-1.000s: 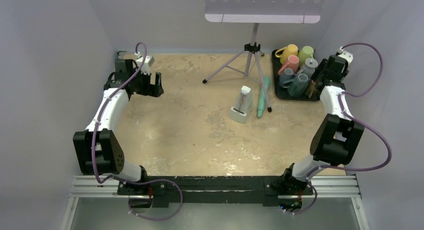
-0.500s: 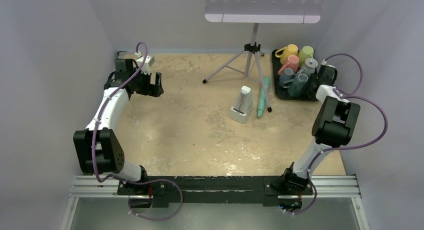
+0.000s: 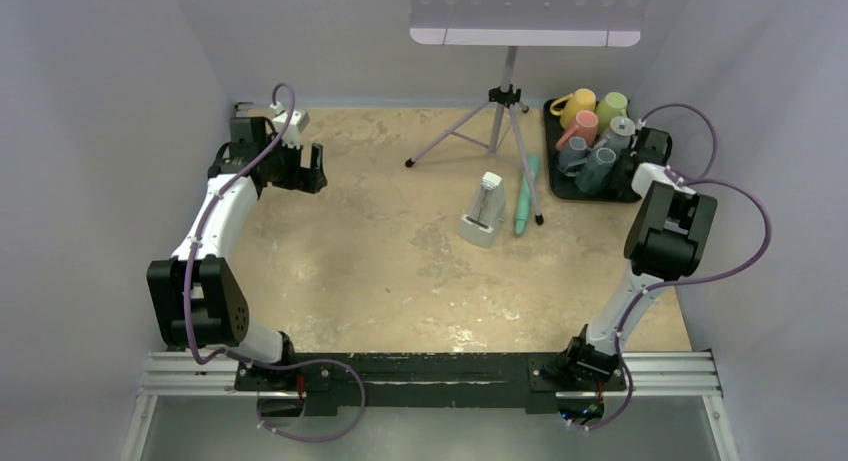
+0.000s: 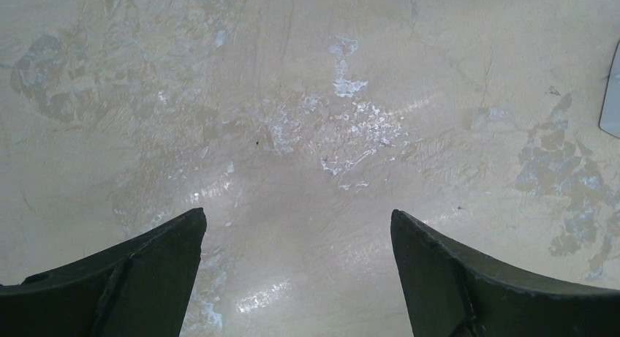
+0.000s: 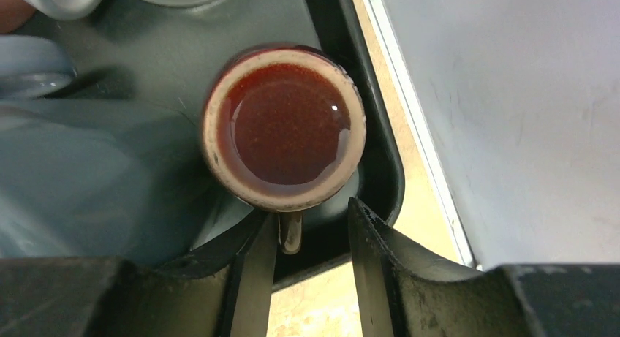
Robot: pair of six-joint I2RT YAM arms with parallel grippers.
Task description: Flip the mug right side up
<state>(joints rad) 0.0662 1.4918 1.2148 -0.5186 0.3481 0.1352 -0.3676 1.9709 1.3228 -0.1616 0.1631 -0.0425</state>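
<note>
— Where is the mug [image 5: 284,126] to be found?
— It is seen from straight above in the right wrist view, standing in the corner of the black tray [image 5: 333,30], at the far right of the table. A glossy red-brown disc ringed in cream is turned upward; whether that is the base or the mouth cannot be told for certain.

— And its handle [image 5: 289,235]?
— It is pointed toward the right gripper [image 5: 311,214] and lies between the two fingers. The jaws are set narrow. One finger is just against the handle, while a gap is left at the other, so the handle is not clamped.

— What else is held in the tray?
— Pale grey-blue mugs are crowded beside the brown one. In the top view a yellow mug [image 3: 580,103], a pink mug [image 3: 583,126] and a green mug [image 3: 611,106] are seen toward the tray's far end.

— How is the left gripper [image 4: 296,227] placed?
— It is held at the far left, well apart from the tray, with its jaws spread wide above the bare, mottled table [image 4: 307,74]. Nothing is held in it.
</note>
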